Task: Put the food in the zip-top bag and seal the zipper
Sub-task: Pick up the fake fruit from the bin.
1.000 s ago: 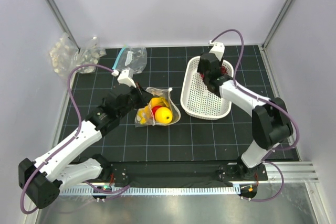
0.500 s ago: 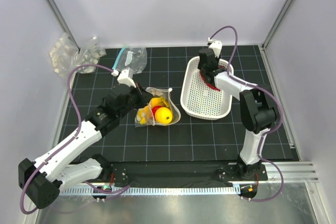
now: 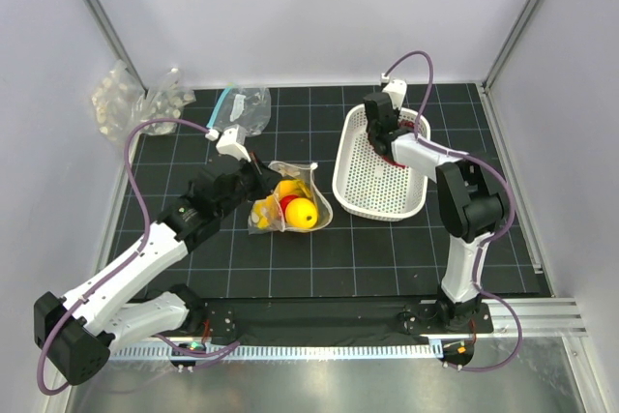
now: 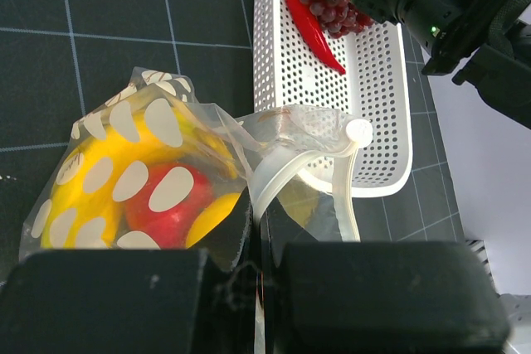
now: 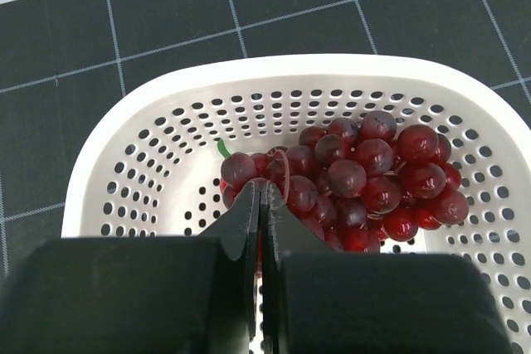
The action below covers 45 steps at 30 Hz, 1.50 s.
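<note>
The clear zip-top bag point(image 3: 290, 202) lies mid-table with a round yellow fruit point(image 3: 303, 211), a red fruit point(image 4: 170, 205) and a yellow banana point(image 4: 83, 196) inside. My left gripper point(image 4: 259, 238) is shut on the bag's mouth edge, and the pale zipper point(image 4: 286, 172) curls up out of the jaws. At the far end of the white basket point(image 3: 377, 208) lie a dark grape bunch point(image 5: 373, 172) and a red chili point(image 4: 311, 26). My right gripper point(image 5: 264, 192) is shut, its tips against the bunch's left side. Red shows in the slit; I cannot tell whether anything is pinched.
Bumpy clear packs point(image 3: 121, 99) sit at the far left corner. A clear bag with a teal strip point(image 3: 242, 105) lies behind the left arm. Grey walls and metal posts close in the black gridded mat point(image 3: 319, 258).
My right gripper has swung left and deeper into the basket's far end, and its jaws have gone from open to shut. The left arm and the bag have not moved.
</note>
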{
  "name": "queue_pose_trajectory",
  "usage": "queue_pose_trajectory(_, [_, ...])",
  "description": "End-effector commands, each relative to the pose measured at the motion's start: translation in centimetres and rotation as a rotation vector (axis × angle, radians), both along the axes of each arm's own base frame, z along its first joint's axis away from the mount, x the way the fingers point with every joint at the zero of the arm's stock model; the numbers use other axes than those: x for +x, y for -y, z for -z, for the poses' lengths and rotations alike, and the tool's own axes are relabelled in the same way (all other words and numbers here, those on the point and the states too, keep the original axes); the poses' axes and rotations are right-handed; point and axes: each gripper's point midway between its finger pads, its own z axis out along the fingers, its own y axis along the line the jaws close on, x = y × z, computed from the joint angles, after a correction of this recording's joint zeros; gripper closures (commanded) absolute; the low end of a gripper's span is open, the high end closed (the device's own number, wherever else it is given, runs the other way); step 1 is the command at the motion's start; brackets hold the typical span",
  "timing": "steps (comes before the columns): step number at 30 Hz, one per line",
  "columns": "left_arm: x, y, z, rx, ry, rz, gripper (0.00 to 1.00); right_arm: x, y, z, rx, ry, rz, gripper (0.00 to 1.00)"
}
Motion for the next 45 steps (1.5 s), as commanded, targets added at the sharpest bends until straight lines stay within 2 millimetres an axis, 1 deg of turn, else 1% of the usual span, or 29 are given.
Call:
queue_pose_trajectory(1, [-0.1, 0.0, -1.5, -0.024, 0.043, 0.003, 0.97, -0.2, 0.6, -5.1, 0.037, 0.114, 0.019, 0.99])
queue_pose_trajectory(2, [0.0, 0.0, -1.5, -0.025, 0.045, 0.002, 0.97, -0.6, 0.7, -5.2, 0.033, 0.111, 0.018, 0.99])
queue_pose_trajectory(3, [0.0, 0.0, -1.5, -0.024, 0.045, 0.002, 0.97, -0.9, 0.6, -6.6, 0.045, 0.137, 0.003, 0.99])
queue_pose_trajectory(4, [0.0, 0.0, -1.5, -0.026, 0.044, 0.003, 0.97, -1.1, 0.7, -7.1, 0.048, 0.146, 0.001, 0.99])
queue_pose_trajectory(5, [-0.1, 0.1, -1.5, -0.026, 0.044, 0.006, 0.97, -1.5, 0.9, -7.1, 0.048, 0.142, 0.004, 0.99])
queue_pose_trajectory(6, [0.0, 0.0, -1.4, -0.024, 0.043, 0.005, 0.97, -1.8, 0.9, -7.7, 0.055, 0.153, 0.000, 0.99])
queue_pose_trajectory(7, [-0.1, 0.0, -1.5, -0.025, 0.043, 0.003, 0.97, -2.2, 1.0, -9.0, 0.068, 0.177, -0.004, 0.99])
queue_pose_trajectory(9, [-0.1, 0.1, -1.5, -0.025, 0.045, 0.007, 0.97, -3.0, 1.1, -9.7, 0.090, 0.188, -0.006, 0.99])
queue_pose_trajectory(10, [-0.1, 0.0, -1.5, -0.026, 0.044, 0.005, 0.97, -3.5, 1.1, -11.2, 0.113, 0.219, -0.010, 0.99])
queue_pose_trajectory(12, [-0.1, 0.1, -1.6, -0.030, 0.043, 0.009, 0.97, -4.4, 1.1, -11.7, 0.143, 0.223, -0.012, 0.99])
queue_pose_trajectory(13, [-0.1, 0.0, -1.5, -0.028, 0.042, 0.007, 0.97, -5.0, 1.2, -13.1, 0.164, 0.248, -0.015, 0.99])
queue_pose_trajectory(14, [-0.1, 0.1, -1.5, -0.028, 0.042, 0.009, 0.97, -5.5, 1.3, -13.2, 0.172, 0.243, -0.016, 0.99])
queue_pose_trajectory(16, [-0.1, 0.1, -1.5, -0.027, 0.042, 0.006, 0.97, -6.4, 1.2, -14.3, 0.211, 0.261, -0.028, 0.99])
queue_pose_trajectory(18, [-0.1, 0.1, -1.4, -0.026, 0.041, 0.006, 0.97, -7.7, 1.1, -16.0, 0.254, 0.289, -0.051, 0.99])
queue_pose_trajectory(19, [0.0, 0.1, -1.4, -0.025, 0.039, 0.006, 0.97, -8.2, 0.8, -16.5, 0.270, 0.295, -0.069, 0.99])
queue_pose_trajectory(20, [0.0, 0.2, -1.3, -0.023, 0.037, 0.007, 0.97, -9.2, 0.5, -17.9, 0.296, 0.320, -0.097, 0.99])
queue_pose_trajectory(22, [-0.1, 0.2, -1.2, -0.024, 0.036, 0.010, 0.97, -10.5, -0.1, -19.1, 0.329, 0.336, -0.132, 0.99])
queue_pose_trajectory(23, [0.0, 0.2, -1.3, -0.024, 0.036, 0.010, 0.97, -11.4, -0.7, -18.9, 0.343, 0.314, -0.170, 0.99])
queue_pose_trajectory(24, [0.0, 0.2, -1.2, -0.023, 0.035, 0.009, 0.97, -12.6, -0.9, -20.4, 0.368, 0.347, -0.201, 0.99])
queue_pose_trajectory(25, [0.0, 0.2, -1.2, -0.024, 0.036, 0.010, 0.97, -13.4, -1.2, -20.9, 0.391, 0.354, -0.222, 0.99])
queue_pose_trajectory(26, [0.0, 0.2, -1.2, -0.022, 0.034, 0.009, 0.97, -14.1, -1.6, -20.6, 0.401, 0.347, -0.247, 0.99])
queue_pose_trajectory(27, [0.0, 0.2, -1.3, -0.025, 0.037, 0.010, 0.97, -15.5, -2.0, -22.1, 0.430, 0.383, -0.293, 0.99])
queue_pose_trajectory(29, [0.0, 0.3, -1.2, -0.023, 0.035, 0.012, 0.97, -16.8, -2.3, -22.4, 0.457, 0.396, -0.326, 0.99])
queue_pose_trajectory(30, [0.0, 0.2, -1.1, -0.022, 0.032, 0.010, 0.97, -17.5, -3.0, -22.9, 0.469, 0.403, -0.375, 0.99])
queue_pose_trajectory(31, [0.1, 0.2, -1.1, -0.022, 0.034, 0.009, 0.97, -18.5, -3.0, -24.0, 0.473, 0.426, -0.399, 0.99])
queue_pose_trajectory(35, [0.3, 0.6, -0.6, -0.013, 0.018, 0.019, 0.97, -20.9, -4.0, -25.5, 0.477, 0.464, -0.506, 0.99])
queue_pose_trajectory(39, [0.4, 0.9, -0.3, -0.008, 0.007, 0.028, 0.98, -22.7, -5.9, -27.2, 0.504, 0.502, -0.632, 0.99])
queue_pose_trajectory(43, [0.3, 1.1, -0.2, -0.010, 0.002, 0.034, 0.98, -25.5, -9.1, -28.6, 0.531, 0.526, -0.802, 0.99])
queue_pose_trajectory(45, [0.4, 1.1, -0.2, -0.012, 0.001, 0.035, 0.98, -26.7, -10.1, -29.4, 0.536, 0.551, -0.856, 0.99])
